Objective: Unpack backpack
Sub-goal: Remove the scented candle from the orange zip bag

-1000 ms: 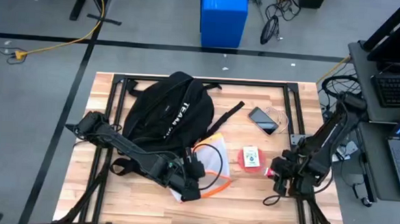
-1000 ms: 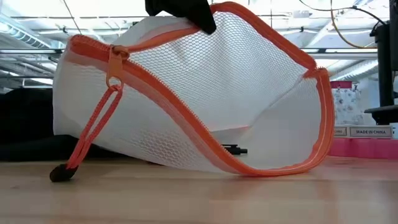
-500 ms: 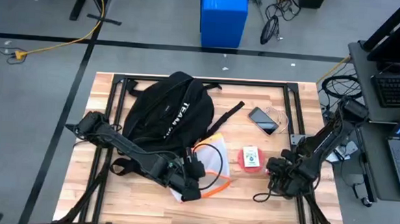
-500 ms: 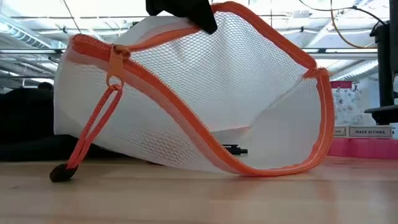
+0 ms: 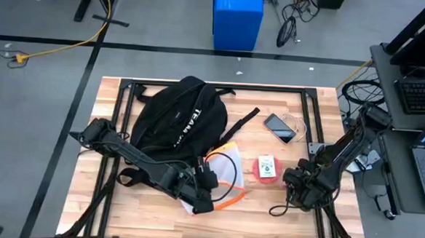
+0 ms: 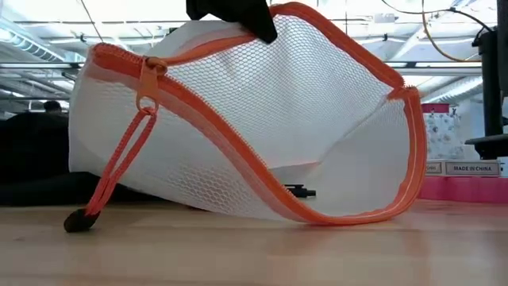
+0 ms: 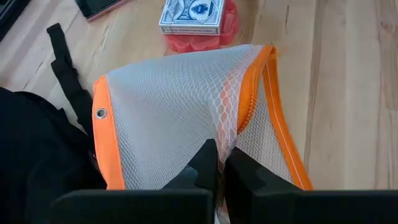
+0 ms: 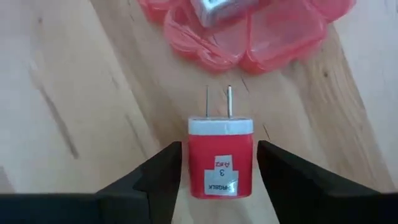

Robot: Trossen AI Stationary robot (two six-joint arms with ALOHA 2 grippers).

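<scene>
The black backpack [image 5: 180, 117] lies at the far left middle of the table, white lettering up. Next to its near right side my left gripper [image 5: 203, 193] is shut on a white mesh pouch [image 6: 262, 119] with an orange zipper edge. The pouch's zipper pull cord [image 6: 119, 167] hangs down to the table. At the near right my right gripper [image 5: 294, 187] stands open low over a red charger plug [image 8: 221, 162]. The plug lies flat on the wood, one finger on either side of it and a thin gap to each. My left gripper pinches the pouch's mesh wall beside the orange zipper edge [image 7: 235, 134] between its two fingers. The fingers [image 6: 238, 14] come from above at the pouch's top. The pouch hangs open below them, its lower orange edge [image 6: 317, 216] resting on the table.
A card deck on a pink tray [image 5: 267, 168] sits between the two grippers. A phone [image 5: 279, 127] and a black strap [image 5: 241, 124] lie farther back. The black cable loop [image 5: 227, 163] by the pouch is part of my left arm. Bare wood shows along the near edge.
My right gripper has moved a little toward the table's left, over the red charger plug, and then held still. The left gripper and the pouch have kept their place.
</scene>
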